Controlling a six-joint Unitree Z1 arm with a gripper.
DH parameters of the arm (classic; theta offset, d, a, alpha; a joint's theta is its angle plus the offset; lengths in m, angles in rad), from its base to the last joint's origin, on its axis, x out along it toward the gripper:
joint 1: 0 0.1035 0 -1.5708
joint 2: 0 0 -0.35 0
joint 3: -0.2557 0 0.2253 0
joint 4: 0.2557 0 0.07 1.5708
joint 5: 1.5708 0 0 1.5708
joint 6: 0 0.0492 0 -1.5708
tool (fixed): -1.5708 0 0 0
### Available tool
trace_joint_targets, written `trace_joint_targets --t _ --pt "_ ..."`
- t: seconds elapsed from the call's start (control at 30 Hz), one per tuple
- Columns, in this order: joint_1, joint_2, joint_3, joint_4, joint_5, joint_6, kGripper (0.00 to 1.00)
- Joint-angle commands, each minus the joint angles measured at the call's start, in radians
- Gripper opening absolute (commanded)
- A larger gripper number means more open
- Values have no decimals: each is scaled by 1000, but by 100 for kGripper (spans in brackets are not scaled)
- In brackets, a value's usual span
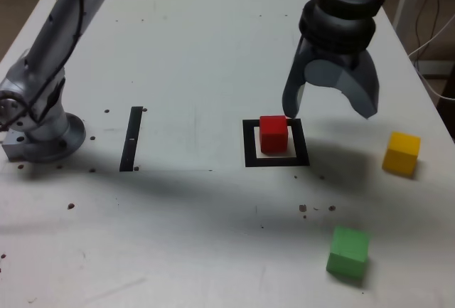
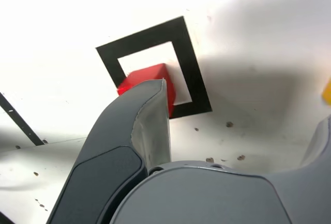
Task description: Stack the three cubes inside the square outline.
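A: How far along?
B: Nearest, the matte green cube (image 1: 348, 252) and beyond it the matte yellow cube (image 1: 402, 154) wait outside the thick black square outline (image 1: 276, 158); only the small red cube (image 1: 273, 134) sits inside.
A: Grey gripper (image 1: 330, 105)?
B: Spread wide, empty, above the table right of the outline (two cubes left).

You see a red cube (image 1: 273, 134) in a black square (image 1: 276, 161) with a white middle, a yellow cube (image 1: 401, 154), a green cube (image 1: 348, 251), a grey gripper (image 1: 328, 112).
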Motion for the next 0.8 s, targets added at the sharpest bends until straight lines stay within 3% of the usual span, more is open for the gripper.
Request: trace_joint_targets --t 0.0,0.77 --pt "-10 17 -34 17 0 9 100" --pt "-75 208 -404 84 6 130 100"
